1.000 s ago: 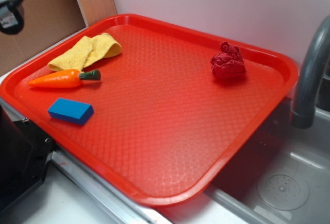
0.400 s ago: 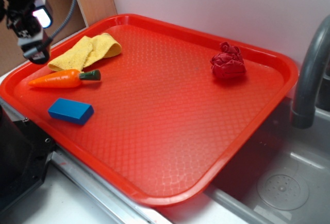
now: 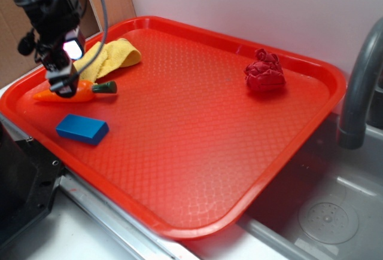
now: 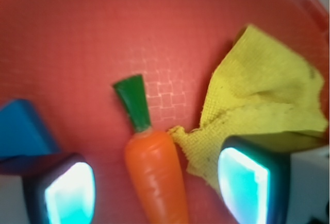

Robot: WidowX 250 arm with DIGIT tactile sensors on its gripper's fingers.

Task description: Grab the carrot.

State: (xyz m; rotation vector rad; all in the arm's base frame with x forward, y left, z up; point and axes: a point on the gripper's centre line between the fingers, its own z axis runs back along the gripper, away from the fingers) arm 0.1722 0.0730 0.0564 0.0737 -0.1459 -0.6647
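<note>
Wrist view shows the claw (image 4: 154, 188) spread wide, one pad (image 4: 69, 193) on each side of the carrot (image 4: 154, 175), which lies flat on the red tray (image 4: 77, 38) with its green stem pointing away. Nothing is gripped yet. The main risk is the yellow cloth (image 4: 263, 105): its frayed corner touches the carrot's shoulder and runs under the right-hand pad, so a closing pinch may trap fabric with the carrot or drag the cloth along on the lift. The carrot looks smooth and tapered, so I judge a squeeze near the narrow end could let it squirt out. From the exterior view, the claw (image 3: 64, 88) hangs right over the carrot (image 3: 84, 91), with the blue block (image 3: 82, 128) just beside it, apart but close enough to be nudged.
</note>
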